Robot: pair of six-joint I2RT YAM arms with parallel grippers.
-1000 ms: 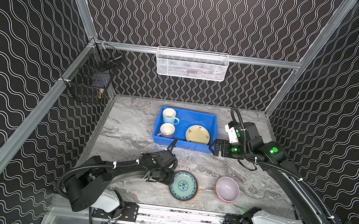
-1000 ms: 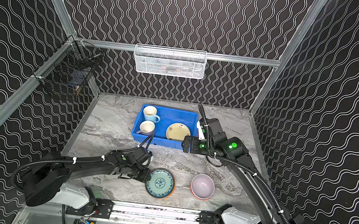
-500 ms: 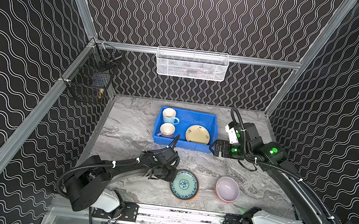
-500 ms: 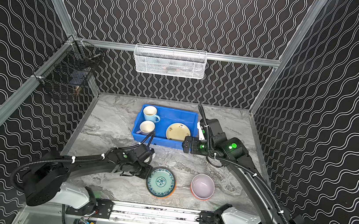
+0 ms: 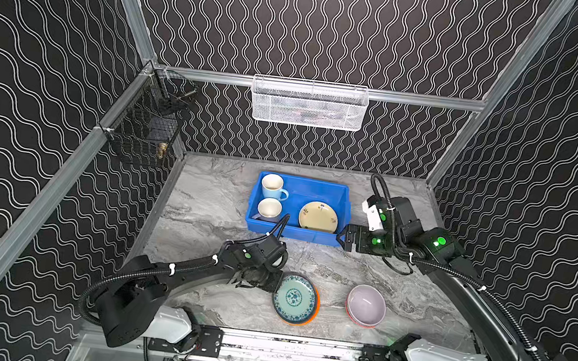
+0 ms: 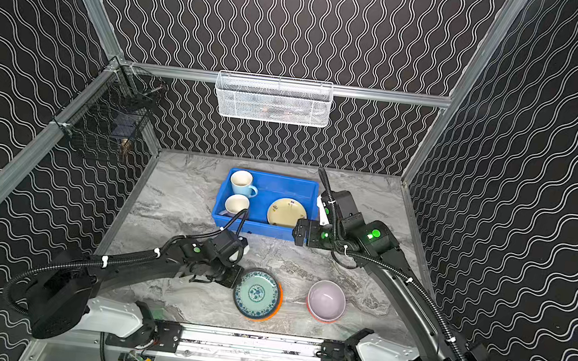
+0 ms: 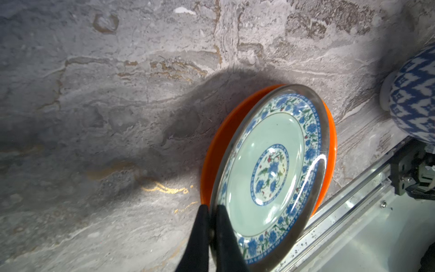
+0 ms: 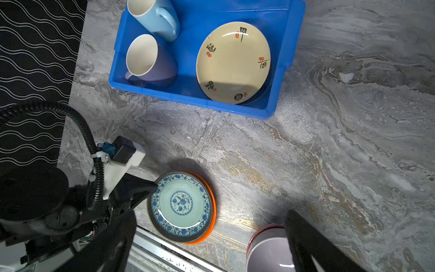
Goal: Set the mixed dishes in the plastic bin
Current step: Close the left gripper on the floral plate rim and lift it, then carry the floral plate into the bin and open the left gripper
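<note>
The left pincer (image 7: 211, 212) was found clamped on the left rim of the teal-patterned plate (image 5: 295, 297), one finger above the lip and one below. This edge grip was probably chosen because a flat plate offers no other purchase. The plate was stacked on the orange plate (image 7: 211, 150) at the near edge of the table (image 5: 202, 216), and whether it had been raised off that plate could not be told. The right pincer (image 5: 343, 236) was held empty with its fingers spread wide, just beside the near right corner of the plastic bin (image 5: 310, 236), presumably to be kept out of the left arm's way.

The bin was set toward the far middle of the table. The light blue mug (image 5: 274, 186) and the lavender mug (image 5: 269, 209) were kept on its left side, and the cream plate (image 5: 318, 216) lay on its right. The lavender bowl (image 5: 366, 305) was nested in a second bowl at near right, well apart from the bin.

The table was surfaced in grey marbled stone. It was enclosed by black walls (image 5: 316, 25) printed with white wavy lines. A white mesh basket (image 5: 309, 104) was hung on the far wall and a black wire basket (image 5: 145, 128) on the left.
</note>
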